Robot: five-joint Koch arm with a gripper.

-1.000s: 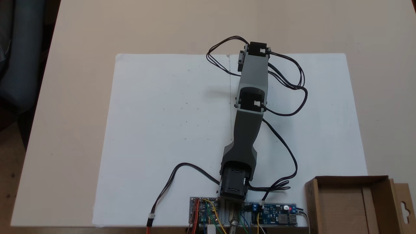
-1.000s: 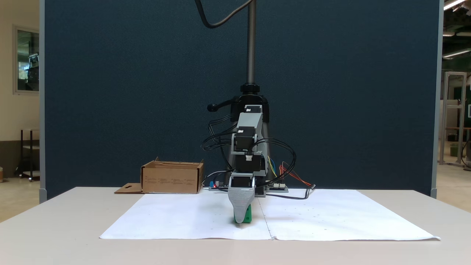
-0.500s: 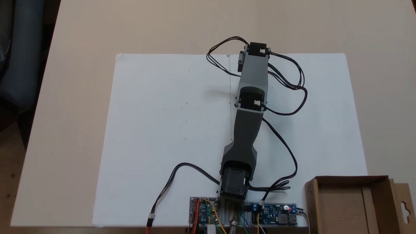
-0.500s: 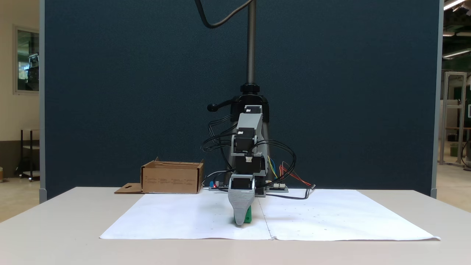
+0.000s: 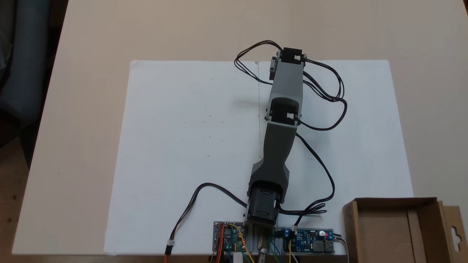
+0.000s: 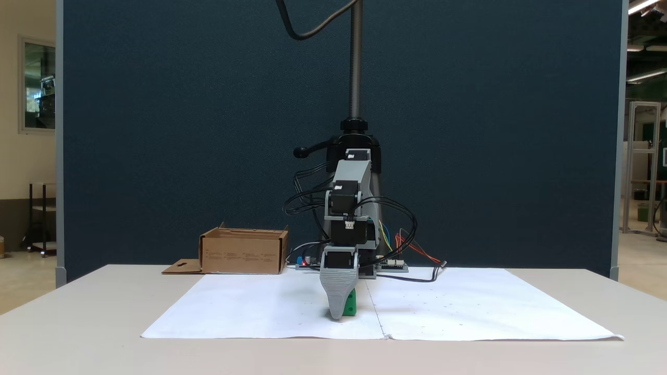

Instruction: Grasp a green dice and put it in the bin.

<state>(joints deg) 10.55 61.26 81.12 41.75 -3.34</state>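
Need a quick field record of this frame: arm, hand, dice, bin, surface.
arm: stretched out from its base over the white paper sheet, wrist bent down toward the sheet
hand: tip down at the sheet, one grey jaw facing the front camera; open or shut cannot be told
green dice: right behind the hand's jaw, partly hidden; low at the sheet, grip not confirmed
bin: cardboard box beside the arm's base, on the paper's corner; nothing seen inside from above
table: beige, paper sheet laid on it
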